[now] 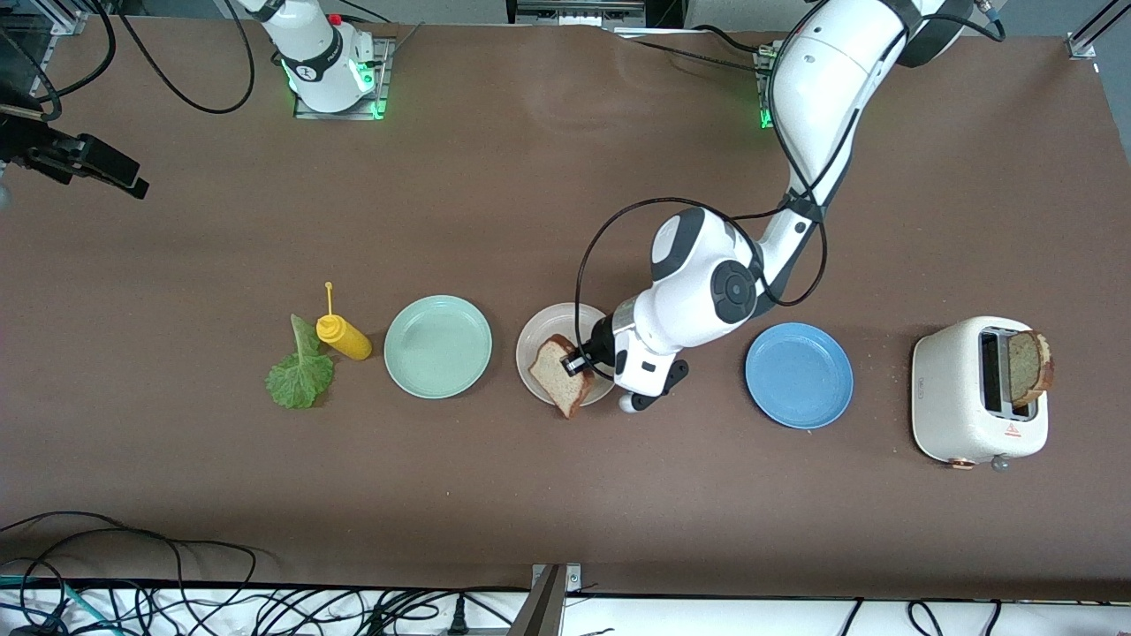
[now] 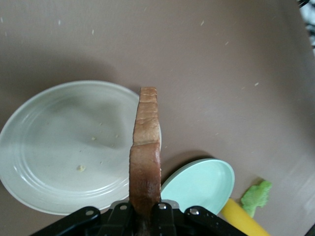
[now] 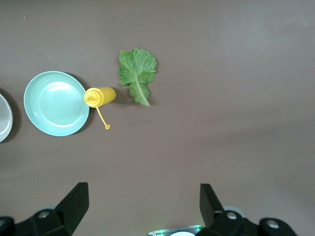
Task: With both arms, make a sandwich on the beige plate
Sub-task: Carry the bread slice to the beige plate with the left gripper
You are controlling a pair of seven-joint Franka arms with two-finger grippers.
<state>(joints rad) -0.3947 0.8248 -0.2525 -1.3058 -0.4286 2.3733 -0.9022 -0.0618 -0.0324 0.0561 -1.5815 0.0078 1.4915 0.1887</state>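
Holding the first bread slice [image 1: 560, 374] over the beige plate [image 1: 539, 346], my left end effector [image 1: 582, 362] is clamped on it; my right end effector [image 3: 142, 204] waits agape; toaster slice [image 1: 1029, 367] and lettuce [image 1: 300, 373] remain.

Items are lined up in one row along the surface [image 1: 565, 495]. From the right arm's end: lettuce leaf [image 1: 301, 371], squeeze bottle [image 1: 343, 336] just beside it, then three plates, toaster [image 1: 976, 393] at the left arm's end. A bread slice [image 1: 562, 371] is held on edge over the middle plate [image 1: 541, 340] by the left gripper [image 1: 583, 360]. A second slice [image 1: 1030, 367] is seated in the toaster.
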